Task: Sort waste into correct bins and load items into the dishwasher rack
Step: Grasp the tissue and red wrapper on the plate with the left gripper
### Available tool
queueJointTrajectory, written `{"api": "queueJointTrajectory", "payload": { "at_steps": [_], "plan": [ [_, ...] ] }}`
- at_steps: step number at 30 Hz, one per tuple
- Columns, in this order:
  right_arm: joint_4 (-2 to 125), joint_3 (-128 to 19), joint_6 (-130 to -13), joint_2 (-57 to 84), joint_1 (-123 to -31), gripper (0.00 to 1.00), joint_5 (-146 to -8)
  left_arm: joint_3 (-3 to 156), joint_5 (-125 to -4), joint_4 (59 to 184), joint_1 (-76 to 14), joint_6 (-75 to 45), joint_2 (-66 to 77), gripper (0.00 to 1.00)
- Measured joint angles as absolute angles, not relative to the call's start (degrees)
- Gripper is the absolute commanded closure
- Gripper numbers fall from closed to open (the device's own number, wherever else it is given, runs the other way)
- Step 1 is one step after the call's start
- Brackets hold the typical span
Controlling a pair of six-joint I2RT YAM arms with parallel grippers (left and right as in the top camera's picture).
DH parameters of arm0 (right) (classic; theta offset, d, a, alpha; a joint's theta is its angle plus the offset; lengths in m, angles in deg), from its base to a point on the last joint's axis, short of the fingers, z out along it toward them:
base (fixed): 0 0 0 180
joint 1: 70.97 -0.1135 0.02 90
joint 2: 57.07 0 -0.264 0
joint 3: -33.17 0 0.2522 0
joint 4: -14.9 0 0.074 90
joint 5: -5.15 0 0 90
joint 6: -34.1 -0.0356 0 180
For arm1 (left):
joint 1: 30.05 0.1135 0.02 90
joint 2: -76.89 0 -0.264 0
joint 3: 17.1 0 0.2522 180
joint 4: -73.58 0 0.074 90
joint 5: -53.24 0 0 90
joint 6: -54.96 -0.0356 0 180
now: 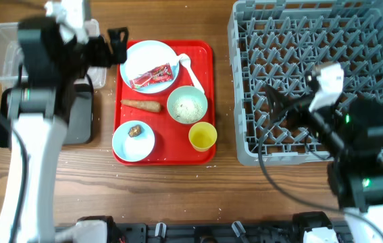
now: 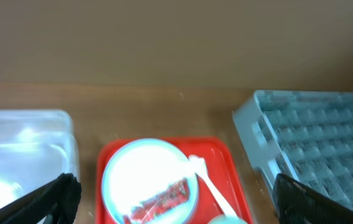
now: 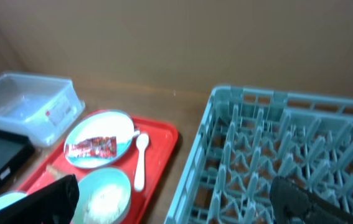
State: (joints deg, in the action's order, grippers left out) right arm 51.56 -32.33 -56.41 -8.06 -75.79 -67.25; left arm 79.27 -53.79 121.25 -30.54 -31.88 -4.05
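Left gripper point(image 1: 117, 46) hangs just off the 9 o'clock edge of the pale blue plate point(image 1: 140, 57), jaws spread wide, nothing in them; the red snack wrapper point(image 1: 152, 76) is lying on that plate, 11 o'clock on the red tray point(image 1: 171, 147); carrot stick point(image 1: 140, 104) mid-tray; yellow cup point(image 1: 202, 136) at 5 o'clock. Right gripper point(image 3: 173, 186) is over the dishwasher rack point(image 1: 353, 40), jaws wide apart too and empty. Clear tub point(image 1: 2, 47) and black tray point(image 1: 76, 118) are out at the red tray's 9 o'clock.
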Motion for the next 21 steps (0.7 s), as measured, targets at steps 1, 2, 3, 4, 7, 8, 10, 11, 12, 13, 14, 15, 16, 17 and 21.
{"api": "queueJointTrajectory", "payload": {
  "at_steps": [1,2,3,4,7,8,10,11,12,13,14,15,16,17,21],
  "plan": [
    [53.5,-34.5,-56.0,-5.8,-75.8,0.00,-67.2,82.8,-55.0,124.5,-30.5,-32.8,-7.8,0.00],
    [54.5,-36.3,-55.8,-3.6,-75.8,0.00,-67.2,86.6,-56.3,128.4,-30.5,-33.6,-11.7,0.00],
    [54.8,-37.5,-55.6,-1.6,-75.8,0.00,-67.2,89.7,-57.4,130.6,-30.5,-34.4,-15.6,0.00],
    [54.9,-38.1,-55.6,0.4,-75.8,0.00,-67.3,91.5,-58.2,131.4,-30.5,-35.1,-19.2,0.00],
    [56.2,-38.2,-55.7,5.4,-75.8,0.00,-67.2,92.2,-59.5,133.1,-30.5,-35.9,-27.1,0.00],
    [56.9,-38.2,-56.1,7.0,-75.8,0.00,-67.2,92.2,-59.8,134.4,-30.5,-36.0,-28.8,0.00],
    [58.6,-38.2,-57.1,9.1,-75.8,0.00,-67.2,92.2,-60.7,135.7,-30.6,-36.1,-31.7,0.00],
    [59.9,-38.2,-57.6,9.8,-75.8,0.00,-67.2,92.2,-61.3,135.9,-30.7,-36.1,-32.6,0.00],
    [60.5,-38.2,-57.8,10.1,-75.8,0.00,-67.2,92.2,-61.8,135.9,-30.9,-36.1,-33.0,0.00],
    [60.9,-38.2,-58.0,10.1,-75.8,0.00,-67.2,92.2,-62.2,135.7,-31.1,-36.1,-33.2,0.00],
    [61.3,-38.2,-58.2,10.1,-75.8,0.00,-67.2,92.2,-62.5,135.6,-31.5,-36.2,-33.3,0.00],
    [61.3,-38.2,-58.3,10.1,-75.8,0.00,-67.2,92.2,-62.8,135.3,-31.9,-36.3,-33.6,0.00],
    [61.3,-38.2,-58.4,10.1,-75.8,0.00,-67.2,92.3,-63.1,134.8,-32.6,-36.5,-34.1,0.01],
    [61.3,-38.2,-58.5,10.1,-75.8,0.00,-67.2,92.3,-63.3,134.4,-33.5,-37.3,-34.9,0.02],
    [61.8,-38.2,-58.7,10.1,-75.8,0.00,-67.2,92.3,-60.7,131.8,-37.6,-40.8,-39.1,0.04]
  ]
}}
